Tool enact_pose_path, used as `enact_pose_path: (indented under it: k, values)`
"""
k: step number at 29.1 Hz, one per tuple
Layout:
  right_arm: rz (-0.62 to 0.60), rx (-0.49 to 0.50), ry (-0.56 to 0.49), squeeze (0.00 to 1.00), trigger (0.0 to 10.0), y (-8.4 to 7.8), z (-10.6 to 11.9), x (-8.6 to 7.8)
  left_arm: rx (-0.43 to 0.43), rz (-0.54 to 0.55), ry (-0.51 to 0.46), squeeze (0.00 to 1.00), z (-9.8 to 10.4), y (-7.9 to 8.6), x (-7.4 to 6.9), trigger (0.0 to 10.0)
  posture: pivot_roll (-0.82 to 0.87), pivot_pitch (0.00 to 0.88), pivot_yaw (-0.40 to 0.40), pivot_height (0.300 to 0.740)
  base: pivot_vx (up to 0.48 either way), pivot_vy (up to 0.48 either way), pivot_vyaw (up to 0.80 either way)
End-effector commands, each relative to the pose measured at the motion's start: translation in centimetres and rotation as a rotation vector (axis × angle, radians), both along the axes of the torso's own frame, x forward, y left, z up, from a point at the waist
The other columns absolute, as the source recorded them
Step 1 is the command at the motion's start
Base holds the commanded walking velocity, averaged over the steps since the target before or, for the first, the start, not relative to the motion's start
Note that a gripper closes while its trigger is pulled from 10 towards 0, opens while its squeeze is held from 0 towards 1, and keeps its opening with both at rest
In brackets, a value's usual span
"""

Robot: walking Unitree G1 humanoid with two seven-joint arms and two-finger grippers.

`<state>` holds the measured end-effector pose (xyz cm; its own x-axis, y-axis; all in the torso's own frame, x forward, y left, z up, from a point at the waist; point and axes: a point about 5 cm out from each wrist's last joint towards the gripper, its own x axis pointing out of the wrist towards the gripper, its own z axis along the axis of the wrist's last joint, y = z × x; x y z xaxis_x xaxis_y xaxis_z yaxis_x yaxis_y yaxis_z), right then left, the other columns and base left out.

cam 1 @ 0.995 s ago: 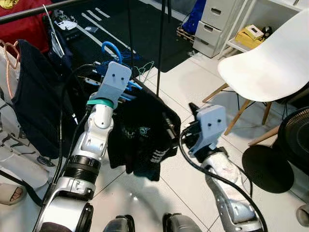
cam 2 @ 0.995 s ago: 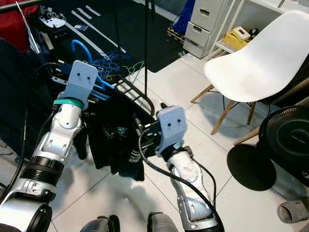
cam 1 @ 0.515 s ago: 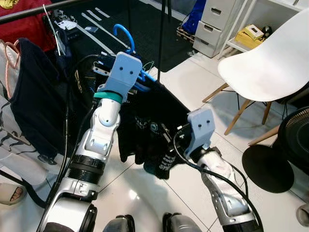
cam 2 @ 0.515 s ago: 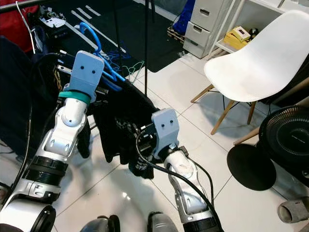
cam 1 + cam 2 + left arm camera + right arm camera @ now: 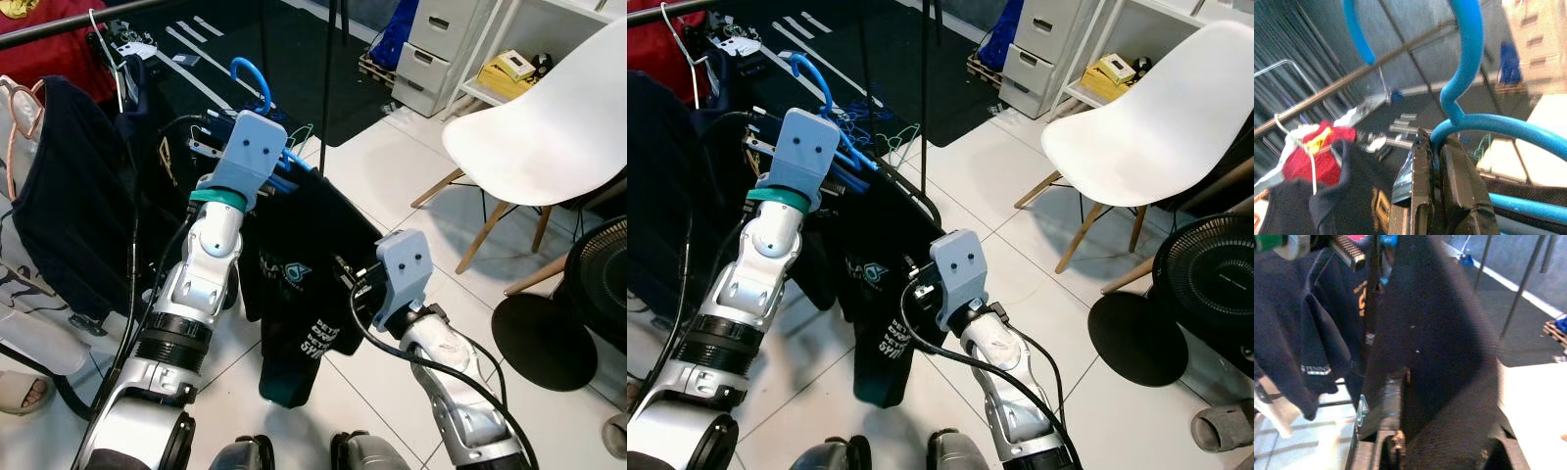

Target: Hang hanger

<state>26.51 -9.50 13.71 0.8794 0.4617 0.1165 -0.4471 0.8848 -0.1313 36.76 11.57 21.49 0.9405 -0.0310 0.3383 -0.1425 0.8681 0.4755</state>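
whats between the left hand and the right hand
In the left eye view, the black shirt hangs between the left hand, shut on the blue hanger, and the right hand at the shirt's side.

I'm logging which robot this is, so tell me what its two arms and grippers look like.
Both arms are glossy silver with black ribbed joint rings. The left arm has a teal-green band at the wrist; black cables loop along it. The right arm carries a thick black cable too. Each wrist ends in a pale blue-grey angular housing with two small dark dots. The left gripper has black fingers.
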Motion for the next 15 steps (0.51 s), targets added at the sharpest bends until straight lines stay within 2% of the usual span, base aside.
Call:
enact_pose_path:
  k: [1, 3, 5, 6, 7, 9, 15]
  values:
    - [-0.013, -0.004, -0.019, 0.0, 0.0, -0.2, 0.2, -0.2, 0.022, 0.01, -0.001, 0.0, 0.0, -0.3, 0.1, 10.0, -0.17, 0.061, 0.059, 0.74, 0.0, 0.0, 0.0]
    - [-0.066, 0.008, -0.041, 0.0, 0.0, -0.8, 0.7, -0.7, 0.092, 0.101, 0.068, 0.0, -1.0, 0.4, 1.5, 10.0, -0.17, 0.063, 0.058, 0.74, 0.0, 0.0, 0.0]
    - [-0.066, 0.008, -0.041, 0.0, 0.0, -0.8, 0.7, -0.7, 0.092, 0.101, 0.068, 0.0, -1.0, 0.4, 1.5, 10.0, -0.17, 0.063, 0.058, 0.74, 0.0, 0.0, 0.0]
    - [-0.078, 0.013, -0.044, 0.0, 0.0, -1.0, 0.9, -0.9, 0.109, 0.139, 0.079, 0.0, -1.1, 0.8, 1.9, 10.0, -0.17, 0.064, 0.057, 0.74, 0.0, 0.0, 0.0]
    - [-0.078, 0.013, -0.044, 0.0, 0.0, -1.0, 0.9, -0.9, 0.109, 0.139, 0.079, 0.0, -1.1, 0.8, 1.9, 10.0, -0.17, 0.064, 0.057, 0.74, 0.0, 0.0, 0.0]
    - [-0.091, 0.029, -0.02, 0.0, 0.0, -1.4, 0.5, -1.4, 0.103, 0.231, 0.076, 0.0, -0.5, 2.2, 2.7, 10.0, -0.18, 0.066, 0.058, 0.74, 0.0, 0.0, 0.0]
    - [-0.116, 0.058, 0.023, 0.0, 0.0, -2.0, -0.1, -1.7, 0.086, 0.287, 0.06, 0.0, 0.4, 3.5, 3.2, 10.0, -0.18, 0.066, 0.063, 0.74, 0.0, 0.0, 0.0]
